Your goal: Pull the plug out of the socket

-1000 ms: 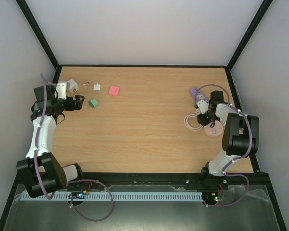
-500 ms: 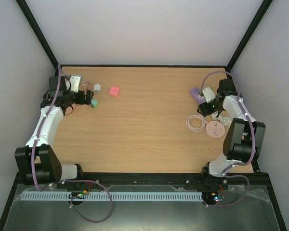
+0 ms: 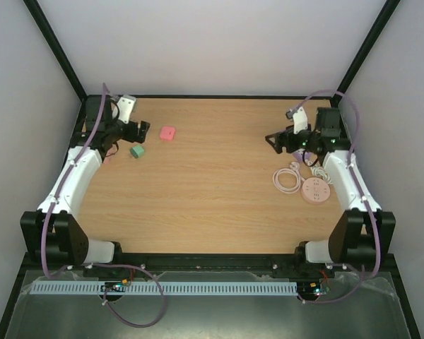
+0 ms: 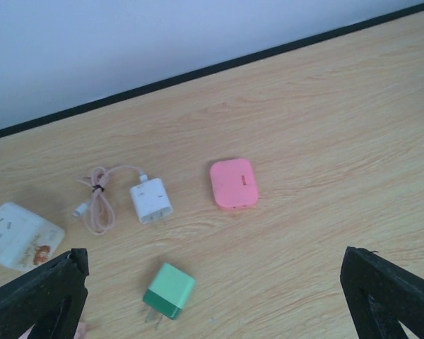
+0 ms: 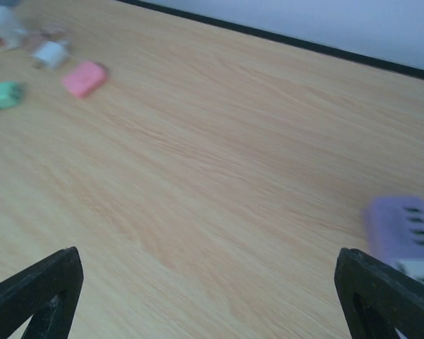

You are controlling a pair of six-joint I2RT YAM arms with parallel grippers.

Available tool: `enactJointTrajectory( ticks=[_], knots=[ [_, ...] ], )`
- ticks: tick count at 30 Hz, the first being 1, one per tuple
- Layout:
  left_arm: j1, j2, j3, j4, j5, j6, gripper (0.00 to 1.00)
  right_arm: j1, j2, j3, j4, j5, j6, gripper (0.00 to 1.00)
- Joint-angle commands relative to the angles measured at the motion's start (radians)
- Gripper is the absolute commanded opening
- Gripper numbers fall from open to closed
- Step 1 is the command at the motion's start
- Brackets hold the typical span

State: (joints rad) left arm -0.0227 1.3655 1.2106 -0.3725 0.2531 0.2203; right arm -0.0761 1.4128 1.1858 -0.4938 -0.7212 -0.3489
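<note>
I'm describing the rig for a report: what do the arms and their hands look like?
Both the left arm and right arm have white links between black joints, with a lilac cable looping along each. The left hand and right hand are black, with two wedge-shaped fingers.

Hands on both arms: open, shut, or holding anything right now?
Left hand: open, holding nothing.
Right hand: open, holding nothing.

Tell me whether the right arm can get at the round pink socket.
Probably yes. The socket lies uncovered near the right arm, two coiled cables beside it. The right hand stands open and empty, farther up the table, so it must draw nearer.
</note>
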Motion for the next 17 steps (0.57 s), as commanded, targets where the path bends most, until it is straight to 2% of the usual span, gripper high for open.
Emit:
enactJointTrajectory(
  ticks=[1, 5, 9, 17],
  knots=[
    [-0.054, -0.03, -0.084, 0.044, -0.066, -0.053, 0.99, 0.064, -0.126, -0.179, 0.327, -0.104, 0.243, 0.98],
    [-0.098, -0.065, -0.185, 0.083, -0.1, -0.054, 0.99, 0.087, -0.203, -0.339, 0.453, -0.098, 0.289, 0.98],
    [-0.105, -0.09, -0.267, 0.113, -0.113, -0.057, 1.0, 0.09, -0.242, -0.453, 0.491, -0.072, 0.277, 0.98],
    [-0.105, -0.093, -0.303, 0.141, -0.107, -0.093, 0.99, 0.09, -0.278, -0.505, 0.517, -0.056, 0.281, 0.98]
  ],
)
